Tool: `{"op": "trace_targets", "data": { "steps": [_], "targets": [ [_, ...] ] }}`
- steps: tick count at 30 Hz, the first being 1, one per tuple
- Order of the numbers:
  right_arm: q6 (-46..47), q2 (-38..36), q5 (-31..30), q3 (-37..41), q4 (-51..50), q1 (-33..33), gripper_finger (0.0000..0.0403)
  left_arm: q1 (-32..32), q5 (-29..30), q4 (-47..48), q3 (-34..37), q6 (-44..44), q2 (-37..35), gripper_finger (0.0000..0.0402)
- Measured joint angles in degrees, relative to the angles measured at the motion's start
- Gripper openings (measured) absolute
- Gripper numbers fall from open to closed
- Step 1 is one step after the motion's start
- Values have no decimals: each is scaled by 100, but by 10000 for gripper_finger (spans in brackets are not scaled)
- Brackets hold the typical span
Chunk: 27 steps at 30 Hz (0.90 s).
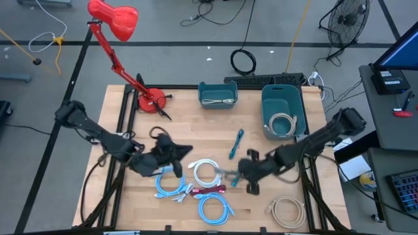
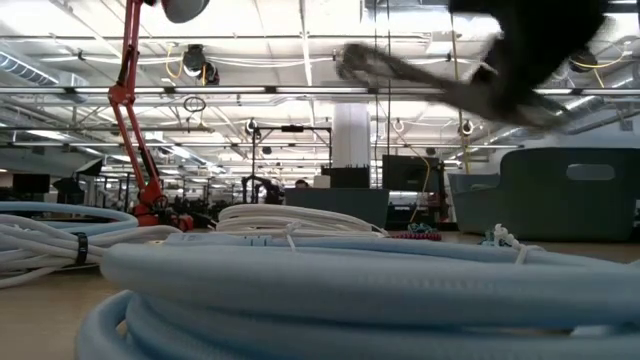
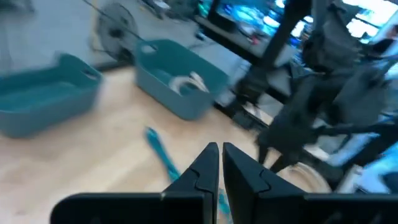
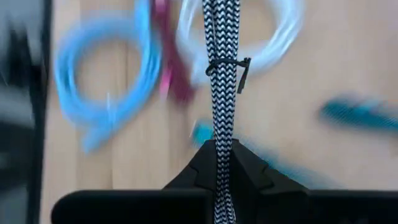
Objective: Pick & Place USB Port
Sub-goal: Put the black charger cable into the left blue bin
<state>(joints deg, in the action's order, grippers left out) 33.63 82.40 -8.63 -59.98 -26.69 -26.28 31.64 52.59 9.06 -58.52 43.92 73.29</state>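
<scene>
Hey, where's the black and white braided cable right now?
The braided cable is pinched in the right gripper, mid-table in the high view, beside the white cable coil.

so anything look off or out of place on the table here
Mostly ordinary cable clutter. One oddity: the right gripper is shut on a black-and-white braided cable, while a teal cable lies loose mid-table, outside both teal bins.

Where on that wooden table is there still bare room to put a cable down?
Bare wood lies between the red desk lamp's base and the small teal bin, and below that bin toward the teal cable. The front middle is crowded: blue coils, a white coil, and the right claw shut on a black-and-white braided cable.
</scene>
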Motion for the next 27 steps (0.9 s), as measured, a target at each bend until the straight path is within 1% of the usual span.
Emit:
{"op": "trace_targets", "data": {
  "steps": [2,4,6,8,11,13,14,15,16,17,18,19,21,25,27],
  "targets": [
    [43,-288,-263,-197,-2,175,10,115,263,462,0,165,-193,23],
    [7,-568,-490,-415,94,357,10,170,317,905,0,283,-339,23],
    [-108,-798,-700,-661,326,542,10,196,259,1249,0,240,-420,23],
    [-177,-988,-931,-885,454,676,10,203,42,1363,0,117,-443,23],
    [-369,-1122,-1092,-1230,592,800,10,131,-67,1219,0,238,-436,23],
    [-529,-1164,-1094,-1431,580,833,10,-60,46,790,0,220,-400,23],
    [-596,-1166,-1099,-1537,592,837,10,-190,42,478,0,-9,-370,24],
    [-655,-1164,-1103,-1618,620,837,10,-322,-40,74,0,-413,-311,24],
    [-720,-1166,-1100,-1669,651,837,10,-480,-249,-426,0,-908,-245,25],
    [-770,-1166,-1094,-1682,719,837,10,-668,-582,-971,0,-1396,-188,28],
    [-785,-1164,-1090,-1682,806,837,10,-869,-1006,-1518,0,-1724,-137,35],
    [-796,-1158,-1088,-1682,855,837,10,-1092,-1434,-2048,0,-1870,-67,45],
    [-810,-1153,-1088,-1682,844,837,10,-1498,-2210,-2871,-11,-1938,81,73],
    [-835,-1155,-1088,-1682,845,837,10,-1939,-3393,-3477,-3,-1642,277,140],
    [-840,-1155,-1086,-1682,951,819,10,-2032,-3730,-3689,-2,-1589,362,168]
  ]
}}
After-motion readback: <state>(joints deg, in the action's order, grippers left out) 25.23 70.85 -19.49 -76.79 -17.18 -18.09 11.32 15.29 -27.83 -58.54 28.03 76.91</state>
